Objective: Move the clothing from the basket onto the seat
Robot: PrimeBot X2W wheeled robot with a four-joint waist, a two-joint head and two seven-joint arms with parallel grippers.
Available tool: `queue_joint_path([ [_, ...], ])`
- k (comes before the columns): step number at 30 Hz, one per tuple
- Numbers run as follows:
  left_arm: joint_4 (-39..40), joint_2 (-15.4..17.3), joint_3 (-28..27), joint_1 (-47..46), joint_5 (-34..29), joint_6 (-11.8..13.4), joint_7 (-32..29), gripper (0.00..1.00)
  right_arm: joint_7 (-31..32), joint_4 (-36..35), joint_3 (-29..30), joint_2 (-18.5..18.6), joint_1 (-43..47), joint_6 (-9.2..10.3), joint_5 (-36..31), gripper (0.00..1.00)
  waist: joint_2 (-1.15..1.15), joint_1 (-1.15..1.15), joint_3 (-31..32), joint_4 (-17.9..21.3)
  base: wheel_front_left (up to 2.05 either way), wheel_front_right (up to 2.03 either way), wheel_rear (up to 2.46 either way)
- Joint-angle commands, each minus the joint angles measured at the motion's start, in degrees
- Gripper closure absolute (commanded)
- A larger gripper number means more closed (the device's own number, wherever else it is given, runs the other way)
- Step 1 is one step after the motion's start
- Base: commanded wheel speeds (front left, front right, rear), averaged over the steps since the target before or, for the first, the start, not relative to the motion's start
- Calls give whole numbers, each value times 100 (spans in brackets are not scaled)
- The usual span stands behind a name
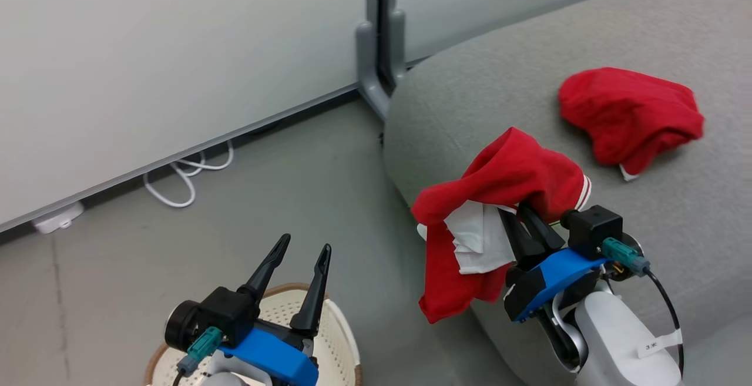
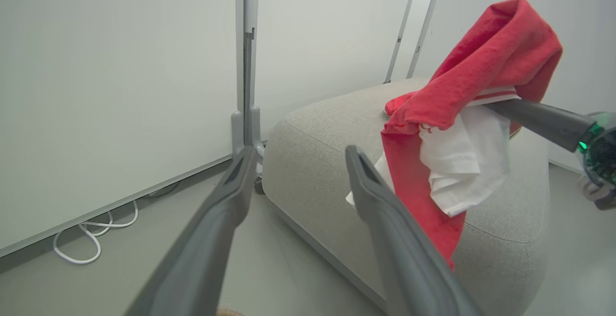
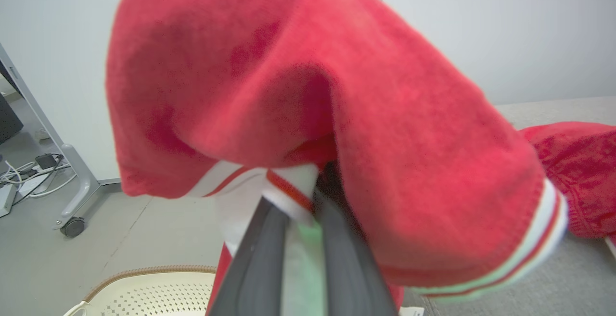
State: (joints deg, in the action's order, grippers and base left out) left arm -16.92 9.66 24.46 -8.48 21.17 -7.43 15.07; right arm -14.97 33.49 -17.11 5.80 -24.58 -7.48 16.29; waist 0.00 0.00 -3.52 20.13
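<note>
The grey sofa seat point(image 1: 675, 227) lies just beyond the right fingers point(image 1: 520, 238), clenched on a drooping red shirt point(image 1: 505, 174); left fingers point(image 1: 267, 267) spread empty.

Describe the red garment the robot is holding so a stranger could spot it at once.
Find the big grey sofa seat; at its rounded near corner the robot's right claw is shut on a red garment held up in the air. Unlike the other red garment lying on the cushion, this one dangles off the edge and shows a white panel.
</note>
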Motion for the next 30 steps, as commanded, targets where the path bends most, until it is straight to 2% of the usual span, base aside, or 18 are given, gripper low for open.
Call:
queue_joint_path([
  [1, -1, 37, -12, -82, -7, -8, 15, 0, -28, -43, 17, -7, 49, -3, 6, 100, 0, 0, -81, 327, 0, 0, 0],
  [7, -21, 70, 45, -123, 0, -8, 15, 0, -28, -88, 101, -19, 132, -3, 36, 100, 0, 0, -138, 658, 0, 0, 0],
  [13, -33, 96, 97, -129, 16, -8, 15, 0, -29, -133, 205, -29, 200, -3, 27, 100, 0, 0, -159, 750, 0, 0, 0],
  [24, -40, 114, 164, -166, 29, -8, 15, 0, -29, -188, 390, -51, 229, -3, -16, 100, 0, 0, -240, 561, 0, 0, 0],
  [30, 16, 151, 189, -265, -5, -8, 15, 0, 103, -245, 646, 70, -118, -3, 139, 100, 0, 0, -421, 416, 0, 0, 0],
])
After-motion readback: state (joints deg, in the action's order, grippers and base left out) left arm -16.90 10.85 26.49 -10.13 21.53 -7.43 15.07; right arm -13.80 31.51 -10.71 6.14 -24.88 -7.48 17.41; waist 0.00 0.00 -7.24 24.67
